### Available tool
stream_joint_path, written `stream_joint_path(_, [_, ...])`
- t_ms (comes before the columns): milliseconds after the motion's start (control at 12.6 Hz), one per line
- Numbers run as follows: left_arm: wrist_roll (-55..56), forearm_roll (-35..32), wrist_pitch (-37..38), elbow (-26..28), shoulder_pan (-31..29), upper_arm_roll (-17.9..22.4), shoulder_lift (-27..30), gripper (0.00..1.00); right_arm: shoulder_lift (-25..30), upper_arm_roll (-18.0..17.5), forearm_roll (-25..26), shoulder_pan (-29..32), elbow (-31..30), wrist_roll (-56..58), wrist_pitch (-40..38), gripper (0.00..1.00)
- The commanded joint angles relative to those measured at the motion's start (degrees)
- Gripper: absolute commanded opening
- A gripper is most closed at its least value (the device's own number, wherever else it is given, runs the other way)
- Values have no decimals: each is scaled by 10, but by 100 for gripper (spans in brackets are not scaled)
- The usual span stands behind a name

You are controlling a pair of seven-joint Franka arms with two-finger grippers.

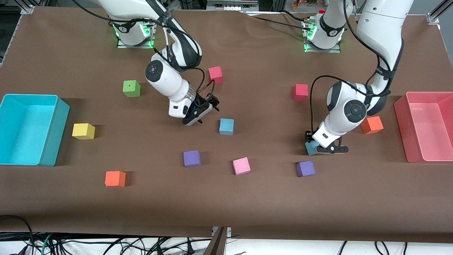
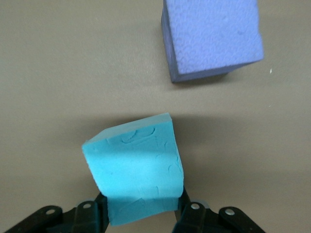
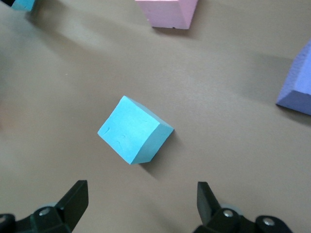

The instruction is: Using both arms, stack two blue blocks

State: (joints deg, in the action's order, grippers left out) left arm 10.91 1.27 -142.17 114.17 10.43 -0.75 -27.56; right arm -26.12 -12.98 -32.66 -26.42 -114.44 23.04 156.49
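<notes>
My left gripper (image 1: 316, 148) is shut on one blue block (image 1: 310, 147), holding it tilted and low at the table surface beside a purple cube (image 1: 305, 168). In the left wrist view the block (image 2: 136, 162) is pinched between the fingers of that gripper (image 2: 142, 205), with the purple cube (image 2: 211, 36) close by. The second blue block (image 1: 226, 126) lies free on the table near the middle. My right gripper (image 1: 208, 114) is open and empty, up in the air beside it. In the right wrist view that block (image 3: 135, 129) lies ahead of the open gripper (image 3: 141, 199).
A cyan bin (image 1: 53, 131) stands at the right arm's end and a pink bin (image 1: 401, 120) at the left arm's end. Scattered cubes include a purple (image 1: 192, 158), pink (image 1: 241, 165), orange (image 1: 371, 124), red (image 1: 300, 91), green (image 1: 131, 88) and yellow one (image 1: 83, 130).
</notes>
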Motion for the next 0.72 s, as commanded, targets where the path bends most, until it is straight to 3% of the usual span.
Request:
stream_joint_path(0, [-11,-14,48,4,0,1,55,0,-14,-5,-143,1,-2,168,9,99])
stream_joint_path(239, [6,-5,99,-3,48,-7,100,0,-36,-4,-347,-12,2,389,27,99])
stream_joint_path(637, [125,43,109,-45,171,-11,102,0,-88,-1,-606,-22,34,721,34,99])
